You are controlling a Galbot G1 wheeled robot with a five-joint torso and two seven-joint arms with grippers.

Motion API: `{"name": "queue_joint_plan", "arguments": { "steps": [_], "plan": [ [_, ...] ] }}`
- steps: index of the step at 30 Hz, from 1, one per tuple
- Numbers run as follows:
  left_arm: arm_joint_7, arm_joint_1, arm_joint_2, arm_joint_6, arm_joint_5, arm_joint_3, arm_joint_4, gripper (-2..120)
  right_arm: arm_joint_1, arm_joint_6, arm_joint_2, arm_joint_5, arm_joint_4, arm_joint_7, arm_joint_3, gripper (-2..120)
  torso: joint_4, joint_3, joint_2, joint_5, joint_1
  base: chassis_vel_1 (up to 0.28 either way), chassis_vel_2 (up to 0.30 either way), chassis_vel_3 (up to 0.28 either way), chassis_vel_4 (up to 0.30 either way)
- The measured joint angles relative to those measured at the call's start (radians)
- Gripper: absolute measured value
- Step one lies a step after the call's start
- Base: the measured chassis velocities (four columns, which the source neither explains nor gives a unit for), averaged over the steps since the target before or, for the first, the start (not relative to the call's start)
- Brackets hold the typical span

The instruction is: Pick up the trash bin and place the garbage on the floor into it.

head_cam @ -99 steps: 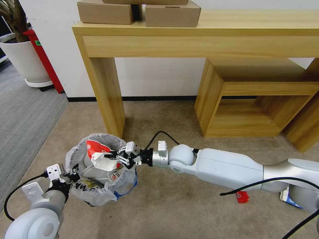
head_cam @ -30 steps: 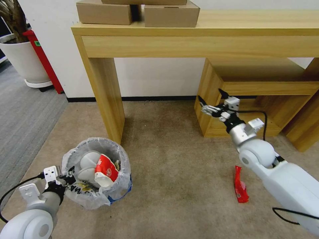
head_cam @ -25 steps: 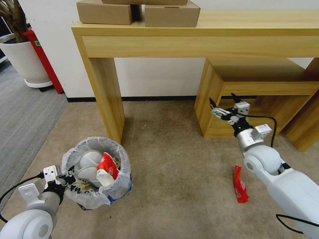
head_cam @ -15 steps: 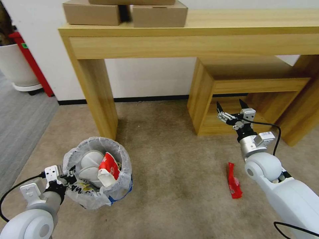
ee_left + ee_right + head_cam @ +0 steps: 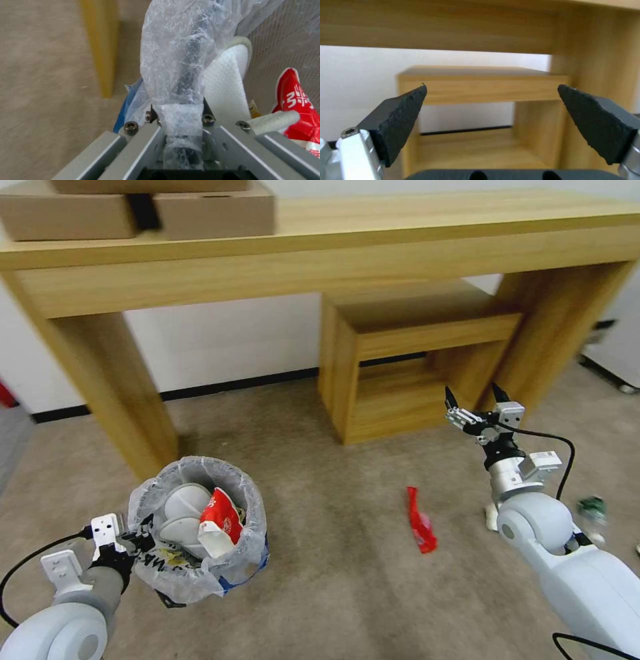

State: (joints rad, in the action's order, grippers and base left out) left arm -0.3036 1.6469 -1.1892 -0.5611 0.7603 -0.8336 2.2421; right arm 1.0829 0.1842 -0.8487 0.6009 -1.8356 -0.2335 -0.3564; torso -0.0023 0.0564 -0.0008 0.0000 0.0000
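- Two grippers: left gripper (image 5: pixel 137 540) clamps the trash bin (image 5: pixel 200 530) by its bagged rim, keeping it portable.
- Right gripper (image 5: pixel 475 400) hangs wide, empty, above the red wrapper (image 5: pixel 421 521).

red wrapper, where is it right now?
In the head view the red wrapper lies on the carpet right of centre, between the trash bin and the open right gripper, apart from both.

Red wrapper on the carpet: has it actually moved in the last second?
No. The red wrapper shifted in the head view along with the wooden side table and carpet, so the camera turned; the wrapper lies where it was.
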Motion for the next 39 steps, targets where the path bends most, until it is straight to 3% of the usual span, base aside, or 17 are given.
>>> {"name": "queue_joint_plan", "arguments": {
  "steps": [25,39],
  "plan": [
    [0.001,0.005,-0.002,-0.005,0.001,0.001,-0.006,1,0.07,0.053,-0.036,-0.026,0.008,0.007,-0.032,100,0.0,0.0,0.0,0.0,0.0,-0.085,-0.078,-0.08,-0.084],
    [0.001,0.004,-0.001,-0.003,0.002,-0.002,-0.015,1,0.067,0.063,-0.047,-0.033,0.014,0.021,-0.026,100,0.0003,0.0,0.0,0.0,0.0,-0.002,-0.002,-0.004,-0.005]
  ]
}}
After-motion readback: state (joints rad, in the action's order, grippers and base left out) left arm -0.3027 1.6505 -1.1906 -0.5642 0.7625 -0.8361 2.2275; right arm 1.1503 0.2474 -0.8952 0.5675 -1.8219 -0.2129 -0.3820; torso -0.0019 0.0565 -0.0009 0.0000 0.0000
